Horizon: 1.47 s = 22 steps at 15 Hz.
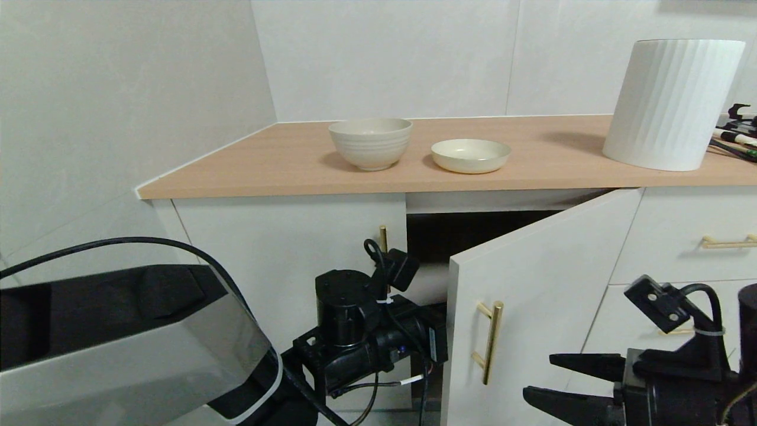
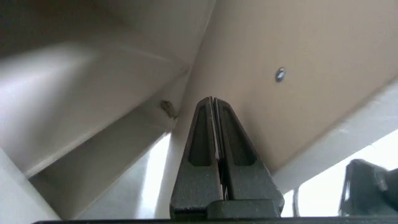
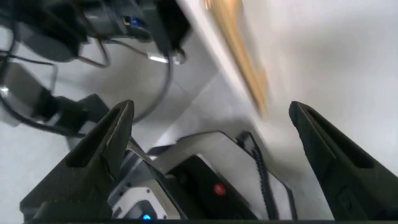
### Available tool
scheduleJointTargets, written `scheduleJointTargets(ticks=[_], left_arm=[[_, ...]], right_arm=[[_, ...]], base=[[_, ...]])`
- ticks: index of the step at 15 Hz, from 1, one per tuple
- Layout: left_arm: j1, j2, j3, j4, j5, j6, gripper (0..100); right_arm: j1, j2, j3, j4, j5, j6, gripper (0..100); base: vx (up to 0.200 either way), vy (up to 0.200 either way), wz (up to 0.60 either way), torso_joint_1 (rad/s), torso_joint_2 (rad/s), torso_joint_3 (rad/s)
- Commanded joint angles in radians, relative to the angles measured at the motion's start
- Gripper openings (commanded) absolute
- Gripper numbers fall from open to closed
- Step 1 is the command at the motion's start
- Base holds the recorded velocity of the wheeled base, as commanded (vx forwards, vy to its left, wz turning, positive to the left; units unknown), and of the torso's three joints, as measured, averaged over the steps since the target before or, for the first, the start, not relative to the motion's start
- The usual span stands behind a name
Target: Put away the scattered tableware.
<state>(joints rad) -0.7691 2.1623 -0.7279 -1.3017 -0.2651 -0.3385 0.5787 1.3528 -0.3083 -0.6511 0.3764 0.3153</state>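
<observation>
Head view: both arms low at the cupboard, tableware up on the table

Head view puts a ribbed cream bowl (image 1: 371, 142) at 12 o'clock on the wooden table (image 1: 266, 168). A shallow cream dish (image 1: 471, 155) sits just beside it on its 3 o'clock side, apart from it. Both stand upright and neither arm touches them. A tall white ribbed container (image 1: 674, 103) stands at 2 o'clock, with some pens (image 1: 736, 139) at its far side.

Below the table a white cupboard door (image 1: 532, 307) with a gold handle (image 1: 491, 341) hangs open over a dark opening. The left arm sits low at 6 o'clock, its wrist level and aimed into the gap between the shut door and the open one. The right arm lies at 5 o'clock, roughly level. The right tool (image 1: 539, 374) points toward 9 o'clock, just short of the open door and below its handle.

Left wrist view supplies the front of that arm. The left tool (image 2: 213, 102) has its two fingers pressed flat together with nothing between them. It faces pale cupboard panels, one with a screw (image 2: 280, 74) in it.

Right wrist view has the right tool (image 3: 208, 115) spread wide and empty. The gold handle (image 3: 239, 56) lies beyond the gap between its fingers, and the left arm's cables (image 3: 158, 87) lie farther off over a tiled floor (image 3: 205, 106).
</observation>
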Motion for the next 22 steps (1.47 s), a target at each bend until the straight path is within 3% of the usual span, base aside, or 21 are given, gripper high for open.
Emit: scheduleJointTargets(ticks=[1,4,8,12,18,22], left_arm=[[-0.009,-0.009,-0.001,0.001,-0.005,-0.002,0],[-0.01,-0.012,-0.002,0.001,-0.006,-0.004,0],[-0.01,-0.032,-0.001,0.001,-0.019,-0.054,0],[-0.019,-0.032,-0.001,0.009,-0.052,-0.056,0],[-0.053,-0.026,-0.035,0.067,-0.054,-0.056,0],[-0.053,0.025,-0.143,0.139,-0.051,-0.056,0]], right_arm=[[-0.008,-0.109,0.003,0.054,-0.016,-0.007,100],[-0.008,-0.193,0.055,0.093,-0.013,-0.099,100],[0.0,-0.201,0.115,0.094,-0.01,-0.19,100],[0.0,-0.198,0.118,0.094,-0.007,-0.19,100],[0.0,-0.192,0.115,0.094,-0.007,-0.185,100],[0.0,-0.196,0.118,0.094,-0.007,-0.185,100]], base=[[0.0,0.0,0.0,0.0,0.0,0.0],[0.0,0.0,0.0,0.0,0.0,0.0],[0.0,0.0,0.0,0.0,0.0,0.0],[0.0,0.0,0.0,0.0,0.0,0.0],[-0.2,0.0,0.0,0.004,0.0,0.0],[0.0,0.0,0.0,0.0,0.0,0.0]])
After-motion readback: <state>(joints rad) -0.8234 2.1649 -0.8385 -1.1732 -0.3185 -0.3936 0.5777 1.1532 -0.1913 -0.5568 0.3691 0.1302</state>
